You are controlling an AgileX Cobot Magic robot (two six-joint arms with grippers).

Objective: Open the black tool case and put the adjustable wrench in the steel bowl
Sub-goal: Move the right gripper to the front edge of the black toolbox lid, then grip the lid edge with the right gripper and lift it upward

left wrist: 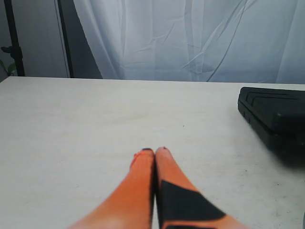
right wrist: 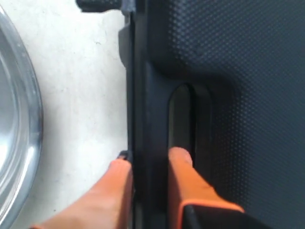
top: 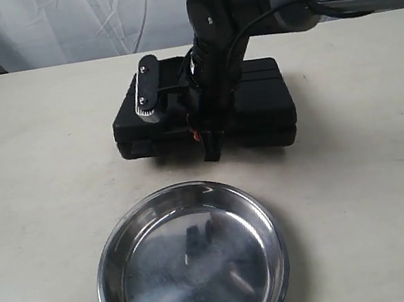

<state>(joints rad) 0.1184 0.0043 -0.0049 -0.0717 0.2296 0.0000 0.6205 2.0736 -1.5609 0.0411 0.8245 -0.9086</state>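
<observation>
Table [top: 35, 227] is a plain off-white matte top, a bit scuffed, with a few tiny dark specks seen in the left wrist view.

Nearest the exterior camera, the steel bowl [top: 136, 245] is set upright on it. It's shiny, with nothing inside except some dark reflections.

Just behind that, a strip of bare table is left, and then the black tool case [top: 259, 98] is found lying flat with the lid down. Its long axis is laid left-to-right across the exterior view, and the handle edge is pointed toward the bowl. A soft shadow is thrown along that front edge.

The right gripper [right wrist: 150, 157] is brought down from above onto the middle of that edge. In the right wrist view, one orange finger [right wrist: 180, 164] is tucked into the handle slot and the other is beside the outside of the rim, so the handle bar is straddled between them, not yet pinched. The bowl's rim is caught at the side of that same view, close to the case.

The left gripper [left wrist: 153, 151] is kept well off to the side, well above bare table, with its orange fingers pressed together and nothing between them. From there only a corner of the case is seen.

At the back, the room is closed off by a wrinkled white curtain [top: 85, 19], and a dark upright pole [left wrist: 64, 38] is visible beside it.
</observation>
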